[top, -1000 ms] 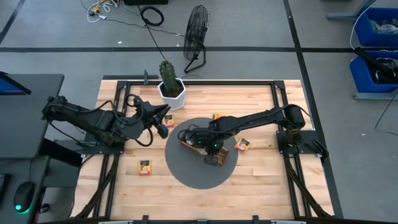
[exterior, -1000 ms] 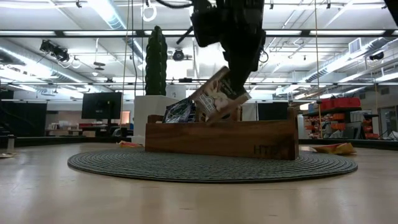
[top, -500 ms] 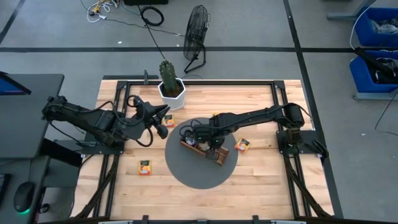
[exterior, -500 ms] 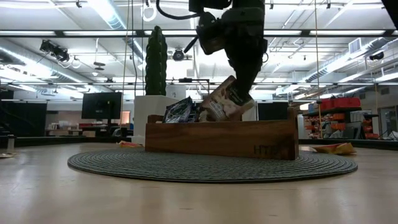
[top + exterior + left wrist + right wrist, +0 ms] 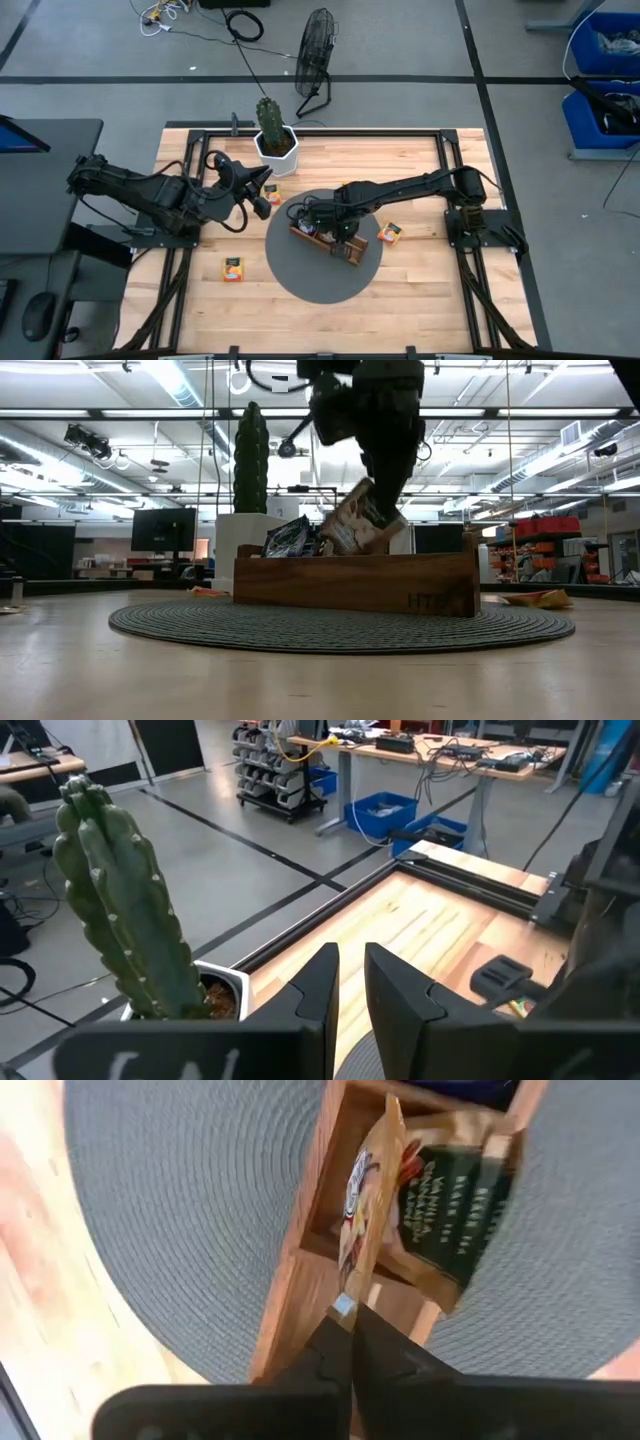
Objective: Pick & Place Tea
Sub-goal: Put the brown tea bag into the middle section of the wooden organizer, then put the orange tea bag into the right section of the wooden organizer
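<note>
1 beige tea packet (image 5: 372, 1210) over tray (image 5: 350, 584), 3 orange packets (image 5: 233, 268) outside

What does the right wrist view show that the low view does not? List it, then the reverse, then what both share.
Only the right wrist view: the tray's open compartments from above, and the print on the beige tea packet.

Only the low view: the cactus, an orange packet on the table.

Both: the right end effector pinching the beige packet over the wooden tray on the grey mat.

arms: two, dark, jointed | cabling: black loops on left arm (image 5: 150, 195) | fingers: dark, tapered
</note>
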{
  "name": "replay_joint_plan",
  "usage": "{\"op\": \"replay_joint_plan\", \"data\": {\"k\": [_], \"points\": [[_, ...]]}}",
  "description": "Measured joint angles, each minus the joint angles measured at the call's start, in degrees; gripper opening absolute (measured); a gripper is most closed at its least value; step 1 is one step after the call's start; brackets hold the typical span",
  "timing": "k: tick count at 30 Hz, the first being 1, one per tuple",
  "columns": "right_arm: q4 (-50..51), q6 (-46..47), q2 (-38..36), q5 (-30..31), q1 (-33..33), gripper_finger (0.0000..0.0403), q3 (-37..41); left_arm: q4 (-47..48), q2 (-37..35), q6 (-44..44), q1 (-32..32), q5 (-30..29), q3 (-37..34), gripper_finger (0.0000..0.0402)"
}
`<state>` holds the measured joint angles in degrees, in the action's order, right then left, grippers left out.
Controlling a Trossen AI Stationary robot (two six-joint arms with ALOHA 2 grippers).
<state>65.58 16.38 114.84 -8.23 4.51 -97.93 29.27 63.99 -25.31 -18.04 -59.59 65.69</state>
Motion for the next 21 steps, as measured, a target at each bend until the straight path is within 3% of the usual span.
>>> {"op": "replay_joint_plan", "data": {"k": [9, 12, 21], "points": [[-0.5, -0.4, 2.0, 3.1, 0.0, 0.0, 0.1, 0.3, 0.0, 0.0, 0.0, 0.0, 0.0, 0.0055], [-0.4, -0.6, 1.7, 1.1, -0.5, 0.0006, 0.1, 0.3, 0.0, 0.0, 0.0, 0.0, 0.0, 0.0055], [-0.4, -0.1, 1.7, 1.2, -0.7, 0.0099, -0.3, 0.5, 0.0, 0.0, 0.0, 0.0, 0.0, 0.0055]]}}
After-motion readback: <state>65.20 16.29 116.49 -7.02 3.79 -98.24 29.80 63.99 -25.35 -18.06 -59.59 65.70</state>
